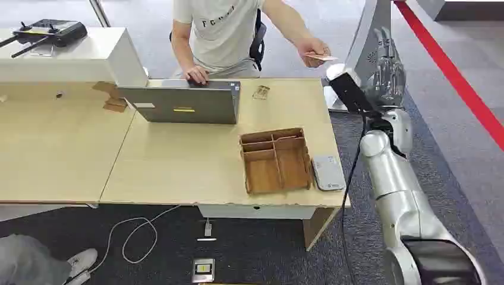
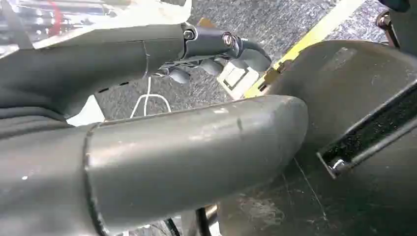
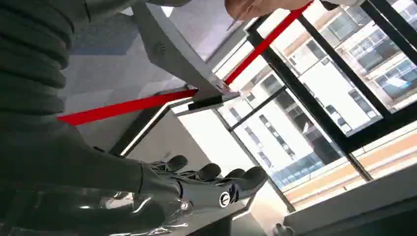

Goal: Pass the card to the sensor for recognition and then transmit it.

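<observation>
Handover pending: the card is with the person, not yet with the robot.

Head view: a seated person's hand [image 1: 313,48] is holding out the card [image 1: 321,57] past the far right corner of the table [image 1: 178,172], just beside the raised right hand [image 1: 387,68], which is standing upright with fingers extended and apart, holding nothing; card and hand are not touching. The grey sensor [image 1: 328,173] is lying flat on the table, touching the right side of the wooden tray [image 1: 276,160], and nothing is lying on it. By this evidence, receipt, scanning and transmission are all still to be done.
Left wrist view: the left hand [image 2: 206,54] is hanging over dark carpet, fingers extended, open and empty.
Right wrist view: the right hand's fingers [image 3: 211,172] are lying straight and empty.
</observation>
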`<action>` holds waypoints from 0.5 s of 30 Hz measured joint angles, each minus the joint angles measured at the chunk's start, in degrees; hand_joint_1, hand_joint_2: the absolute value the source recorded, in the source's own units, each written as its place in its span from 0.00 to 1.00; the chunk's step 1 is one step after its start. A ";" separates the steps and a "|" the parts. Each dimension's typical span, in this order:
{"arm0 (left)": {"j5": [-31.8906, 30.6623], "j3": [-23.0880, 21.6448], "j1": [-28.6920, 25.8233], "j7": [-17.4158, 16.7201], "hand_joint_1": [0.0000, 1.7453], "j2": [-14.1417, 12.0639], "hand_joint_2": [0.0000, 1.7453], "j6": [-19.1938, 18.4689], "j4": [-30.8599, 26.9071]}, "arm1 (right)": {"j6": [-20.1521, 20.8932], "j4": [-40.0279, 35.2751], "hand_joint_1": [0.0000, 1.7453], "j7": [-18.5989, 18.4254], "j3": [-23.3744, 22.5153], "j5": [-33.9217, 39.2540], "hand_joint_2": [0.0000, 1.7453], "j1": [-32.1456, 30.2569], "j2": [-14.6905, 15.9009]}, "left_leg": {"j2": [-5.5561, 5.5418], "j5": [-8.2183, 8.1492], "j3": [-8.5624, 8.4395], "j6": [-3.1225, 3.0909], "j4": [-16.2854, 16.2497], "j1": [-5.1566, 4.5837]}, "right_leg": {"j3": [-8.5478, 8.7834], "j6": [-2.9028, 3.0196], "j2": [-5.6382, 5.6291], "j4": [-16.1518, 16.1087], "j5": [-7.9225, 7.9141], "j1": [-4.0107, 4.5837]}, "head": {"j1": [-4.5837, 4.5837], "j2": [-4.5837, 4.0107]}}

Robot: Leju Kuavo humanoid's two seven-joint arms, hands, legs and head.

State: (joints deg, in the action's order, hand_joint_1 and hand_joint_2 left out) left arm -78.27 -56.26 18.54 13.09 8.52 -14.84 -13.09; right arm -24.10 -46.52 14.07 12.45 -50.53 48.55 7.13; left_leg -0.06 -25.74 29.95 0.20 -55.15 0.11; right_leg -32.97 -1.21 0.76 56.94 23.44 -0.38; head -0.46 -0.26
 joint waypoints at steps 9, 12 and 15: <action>-1.12 -1.05 0.39 -0.29 0.00 0.50 0.00 0.07 0.00 | -5.34 7.21 0.00 2.70 4.40 -3.45 1.00 1.42 -2.56 | 0.00 -0.01 0.06 0.00 -0.01 0.00 | -0.06 0.00 0.00 0.00 0.00 0.00 | -0.02 0.00; -1.88 -1.77 0.78 -0.90 0.00 1.01 0.00 -0.81 -0.02 | -6.20 9.84 0.00 2.94 5.45 -4.39 1.00 2.19 -3.50 | -0.01 0.00 0.09 0.00 -0.01 0.00 | -0.09 0.00 0.00 0.00 0.00 0.00 | -0.02 0.00; -2.06 -2.03 0.95 -1.05 0.00 1.49 0.00 -1.66 -0.04 | -6.70 11.64 0.00 2.94 6.28 -4.68 1.00 3.09 -4.22 | 0.00 0.00 0.09 0.00 -0.01 0.00 | -0.11 0.00 -0.01 0.00 0.00 0.01 | 0.00 0.00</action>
State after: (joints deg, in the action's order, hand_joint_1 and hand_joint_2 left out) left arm -80.32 -58.29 19.49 12.04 10.01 -16.50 -13.14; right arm -30.80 -34.88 17.00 18.73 -55.21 51.64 2.91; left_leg -0.07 -25.75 30.04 0.20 -55.15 0.11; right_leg -33.08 -1.20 0.75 56.94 23.44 -0.37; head -0.46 -0.26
